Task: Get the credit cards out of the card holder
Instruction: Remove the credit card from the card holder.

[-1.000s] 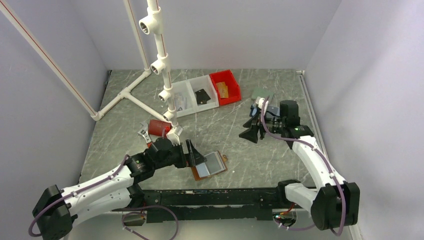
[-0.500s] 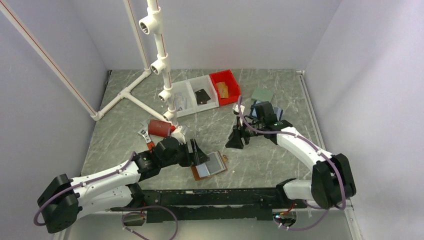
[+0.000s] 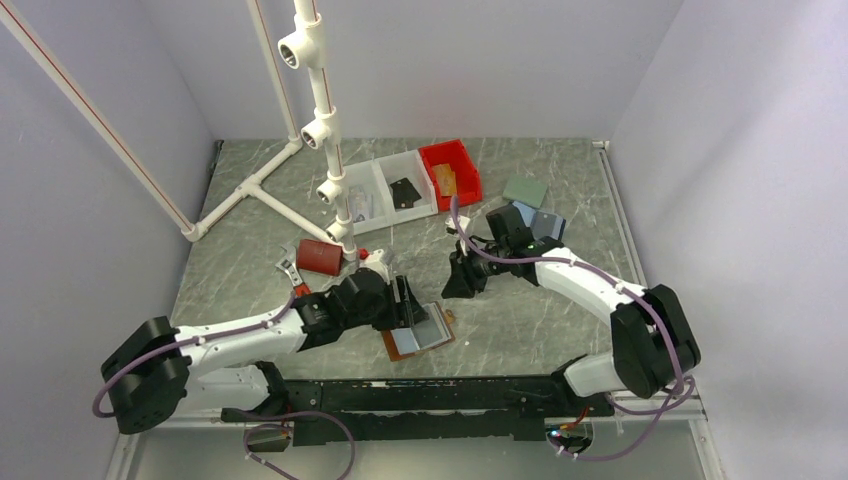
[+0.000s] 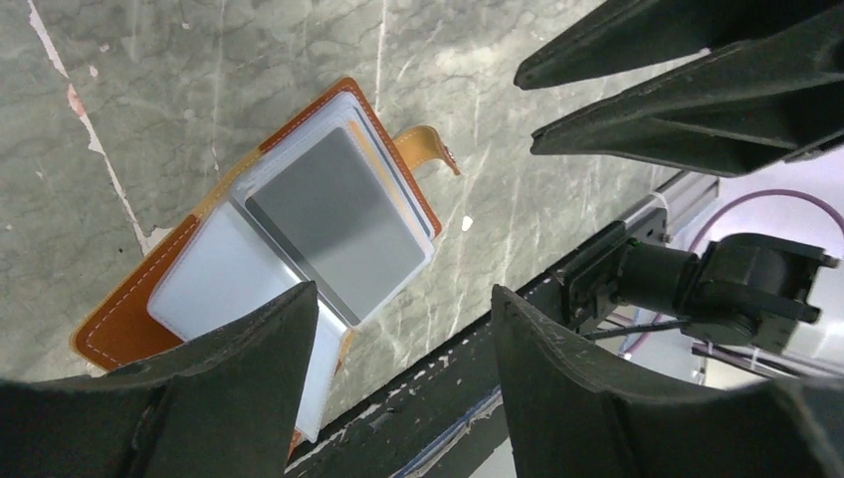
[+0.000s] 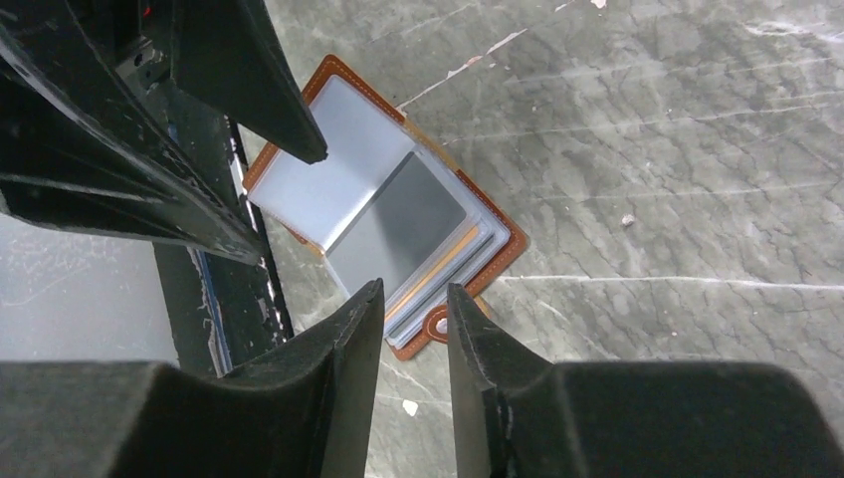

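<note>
The brown card holder (image 3: pixel 420 333) lies open on the table near the front edge, tab pointing right. In the left wrist view the card holder (image 4: pixel 189 289) shows a pale blue panel and a grey credit card (image 4: pixel 338 224) in its top sleeve, with further card edges stacked beneath. My left gripper (image 3: pixel 408 303) is open just above the holder's left side, one finger over the pale panel, nothing between its jaws (image 4: pixel 403 299). My right gripper (image 3: pixel 462 280) hovers up and right of the holder, jaws narrowly apart and empty (image 5: pixel 415 291), above the card holder's (image 5: pixel 388 219) tab end.
A dark red box (image 3: pixel 318 256) and a metal tool (image 3: pixel 288 270) lie behind the left arm. A white pipe frame (image 3: pixel 320 130) stands at the back, beside clear bins (image 3: pixel 385 192) and a red bin (image 3: pixel 450 172). A blue case (image 3: pixel 540 222) and a green pad (image 3: pixel 525 190) lie back right. A black rail (image 3: pixel 420 395) runs along the front.
The right arm swung left from the back right towards the holder, its jaws narrowing. The left gripper advanced over the holder's left side and its jaws closed partway.
</note>
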`<state>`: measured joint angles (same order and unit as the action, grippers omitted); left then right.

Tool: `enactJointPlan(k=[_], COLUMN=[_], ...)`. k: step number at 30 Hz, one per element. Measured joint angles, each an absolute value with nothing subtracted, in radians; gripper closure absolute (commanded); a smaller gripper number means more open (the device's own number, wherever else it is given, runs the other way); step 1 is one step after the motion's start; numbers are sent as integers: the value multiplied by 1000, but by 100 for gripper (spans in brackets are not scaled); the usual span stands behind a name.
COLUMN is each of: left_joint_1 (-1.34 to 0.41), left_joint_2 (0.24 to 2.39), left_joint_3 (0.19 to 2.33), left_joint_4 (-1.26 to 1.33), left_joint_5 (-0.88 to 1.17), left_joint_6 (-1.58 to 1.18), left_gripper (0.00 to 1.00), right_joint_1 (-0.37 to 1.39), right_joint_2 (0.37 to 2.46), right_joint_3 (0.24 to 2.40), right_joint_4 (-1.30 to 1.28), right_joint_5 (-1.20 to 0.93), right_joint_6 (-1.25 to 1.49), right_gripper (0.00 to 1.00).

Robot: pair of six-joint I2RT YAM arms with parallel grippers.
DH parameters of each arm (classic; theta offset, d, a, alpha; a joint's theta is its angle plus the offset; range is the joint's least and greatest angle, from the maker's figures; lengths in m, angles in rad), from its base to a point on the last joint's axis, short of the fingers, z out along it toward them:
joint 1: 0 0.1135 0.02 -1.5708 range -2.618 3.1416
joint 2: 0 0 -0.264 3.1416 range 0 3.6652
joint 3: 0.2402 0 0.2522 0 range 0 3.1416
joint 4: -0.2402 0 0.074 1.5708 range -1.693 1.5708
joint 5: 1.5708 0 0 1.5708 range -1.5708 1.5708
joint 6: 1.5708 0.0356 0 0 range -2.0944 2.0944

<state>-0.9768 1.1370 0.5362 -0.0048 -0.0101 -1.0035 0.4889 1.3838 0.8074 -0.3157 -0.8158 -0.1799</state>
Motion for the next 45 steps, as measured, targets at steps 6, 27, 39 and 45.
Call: enactJointPlan(k=[6, 27, 39, 45], left_joint_1=[-1007, -1037, -1054, -1055], left_joint_2=[1213, 1445, 1493, 1477], left_joint_3=[585, 736, 775, 767], left_joint_4=[-73, -180, -246, -242], left_joint_5=[-66, -119, -155, -159], left_joint_6=[-1039, -1094, -1113, -1120], left_gripper=[38, 32, 31, 31], right_joint_1=[513, 558, 611, 622], right_joint_2=[1429, 1517, 1563, 1584], right_joint_3=[825, 848, 875, 886], right_joint_4=[-318, -332, -341, -348], right_joint_5=[-785, -729, -679, -663], right_joint_6=[-179, -180, -183, -183], right_gripper=[80, 95, 94, 93])
